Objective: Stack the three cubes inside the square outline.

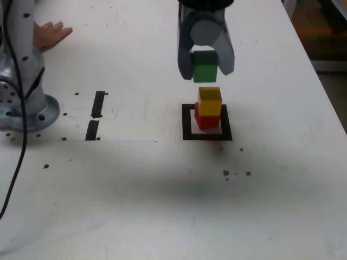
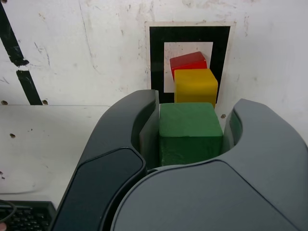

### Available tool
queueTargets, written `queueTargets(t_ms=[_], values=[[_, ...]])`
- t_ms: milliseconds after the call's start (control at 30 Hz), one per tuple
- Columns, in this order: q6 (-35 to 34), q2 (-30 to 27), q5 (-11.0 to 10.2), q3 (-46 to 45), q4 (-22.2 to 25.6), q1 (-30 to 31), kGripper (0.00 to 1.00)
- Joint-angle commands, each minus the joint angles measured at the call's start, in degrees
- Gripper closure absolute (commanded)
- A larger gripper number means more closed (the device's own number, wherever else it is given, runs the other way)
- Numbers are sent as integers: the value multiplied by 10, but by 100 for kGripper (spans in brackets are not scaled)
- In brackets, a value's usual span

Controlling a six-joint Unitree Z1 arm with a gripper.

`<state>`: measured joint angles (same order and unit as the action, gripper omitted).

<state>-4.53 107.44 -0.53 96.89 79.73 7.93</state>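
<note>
- Exterior view: the gripper hangs above the table, jaws pointing down and closed on the green cube, which is held in the air clear of the stack below.
- The yellow cube sits on the red cube, and the red one rests on the white inside of the square of black tape.
- The stack stands upright; the yellow cube is shifted a little toward the exterior view's right of the red.
- Two tape strips lie end to end, well apart from the square on the exterior view's left.
- A hand rests on the table at the far left, beside the arm base.
- Wrist view: the green cube sits squarely between the two dark jaws, faces flat against them; the red cube is turned slightly against the yellow.
</note>
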Motion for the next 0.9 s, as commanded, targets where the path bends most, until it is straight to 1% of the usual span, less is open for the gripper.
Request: queueTargets(t_ms=[0,167,333,733,867], values=[[-3,8,3,7,-1,5,89],[-9,20,9,14,-3,11,89],[-10,28,8,14,-8,12,88],[-10,38,-9,2,-28,12,85],[-10,35,-11,-11,-36,9,80]])
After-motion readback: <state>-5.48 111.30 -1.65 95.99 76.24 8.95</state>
